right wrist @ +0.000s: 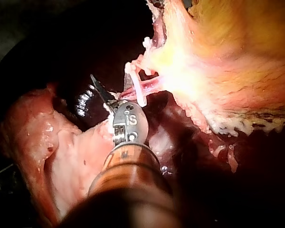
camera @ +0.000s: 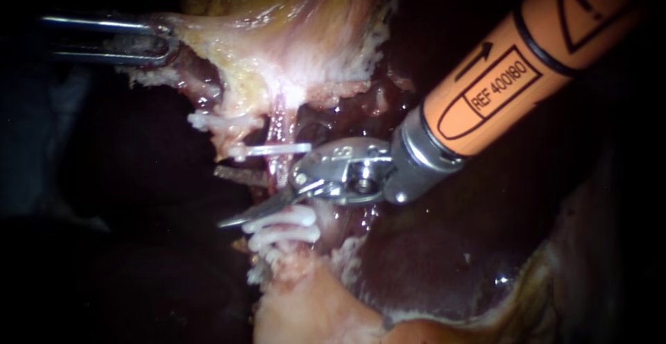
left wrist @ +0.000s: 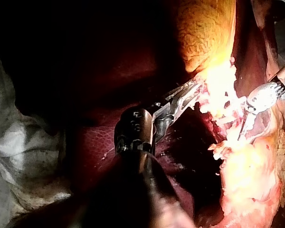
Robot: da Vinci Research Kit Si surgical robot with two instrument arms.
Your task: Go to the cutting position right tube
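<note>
Jaws of the left instrument (camera: 163, 41) pinch the pale edge of the gallbladder (camera: 291, 18) at the far left. Blades of the right instrument (camera: 232, 198) stand spread at the right tube (camera: 279, 136); whether they touch it I cannot tell. Wet, dark red liver (camera: 430, 261) lies under everything, with darkness around it and a crumpled grey sheet (left wrist: 23, 142) off to one side. That tube runs far to near, from the gallbladder to pale tissue, carrying one white clip (camera: 272, 150) farther off and two nearer clips (camera: 284, 231).

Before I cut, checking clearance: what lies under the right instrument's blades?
White clips sit beneath the right instrument; the tube runs between its blades, that stretch in view.
</note>
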